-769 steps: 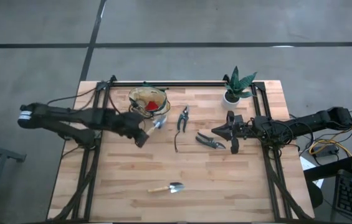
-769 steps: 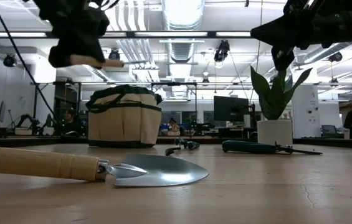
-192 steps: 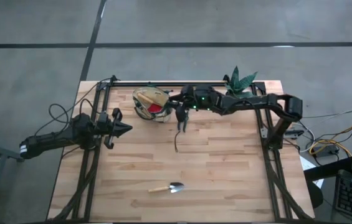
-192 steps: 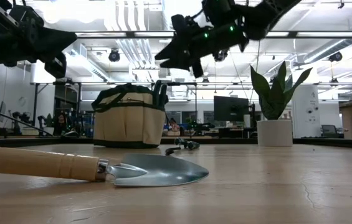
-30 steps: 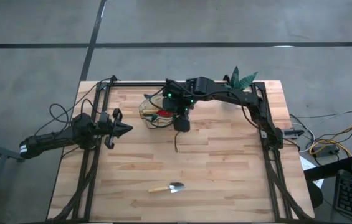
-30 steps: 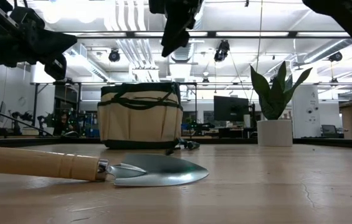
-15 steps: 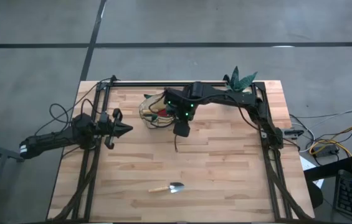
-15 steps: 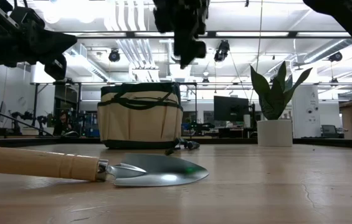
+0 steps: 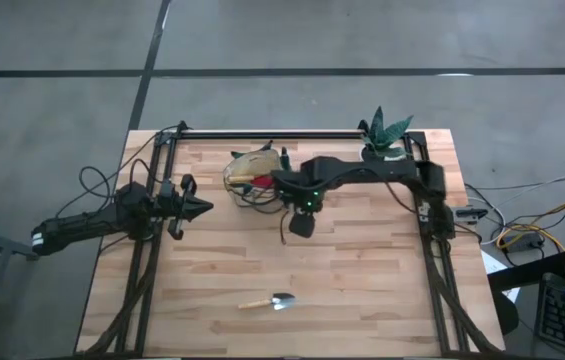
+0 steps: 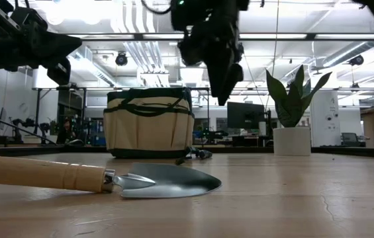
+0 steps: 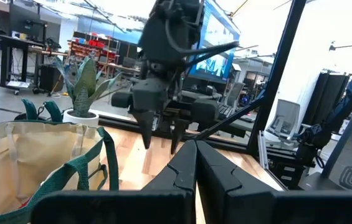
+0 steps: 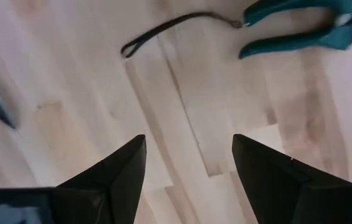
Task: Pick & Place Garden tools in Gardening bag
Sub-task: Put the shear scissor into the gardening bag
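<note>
- Tan fabric marks the gardening bag (image 9: pixel 250 172); you find it standing upright at the far middle of the wooden tabletop (image 9: pixel 362 280), with something red showing inside it from above.
- Your right gripper (image 9: pixel 302 224) hangs above the tabletop just in front of the bag and to its right; its jaws are spread wide and hold nothing.
- In the right wrist view, you see teal-handled pruning shears (image 12: pixel 300 28) lying flat on the wood, with a thin dark strap attached to the handle end, both beyond the open jaws.
- In the high view, the strap (image 9: pixel 283 231) lies just left of the right gripper.
- You see one wooden-handled trowel (image 9: pixel 268 301) lying flat near the front edge, well apart from the bag and from both arms.
- Your left gripper (image 9: pixel 200 207) waits at the left side of the tabletop, pointing toward the bag; its jaws are closed together with nothing between them.
- A potted plant (image 9: pixel 382 135) stands at the far right corner.
</note>
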